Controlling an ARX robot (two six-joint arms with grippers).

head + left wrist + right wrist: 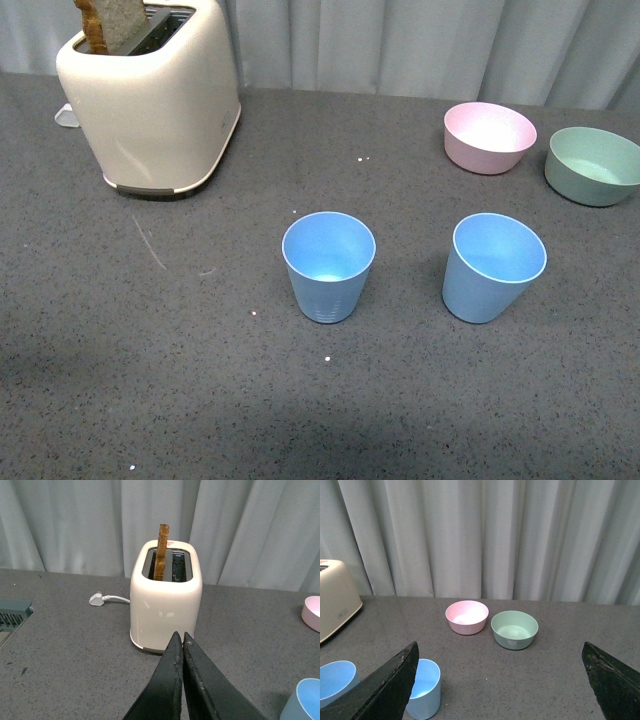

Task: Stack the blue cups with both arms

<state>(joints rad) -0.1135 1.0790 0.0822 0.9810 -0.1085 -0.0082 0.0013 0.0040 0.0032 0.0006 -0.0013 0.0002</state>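
Grey speckled countertop (120, 380) runs back to pale pleated curtains (420, 40). Two matte, tapered blue cups stand upright and apart near its middle: the ridged-base cup (329, 266) and the other cup (494, 267). Behind them sit a pink bowl (489, 137) and a green bowl (592, 165). A glossy cream toaster (150, 100) holds a slice of toast (112, 22). The left gripper (181, 636) has its jaws pressed together on nothing, and the right gripper (500, 650) is spread wide and empty.
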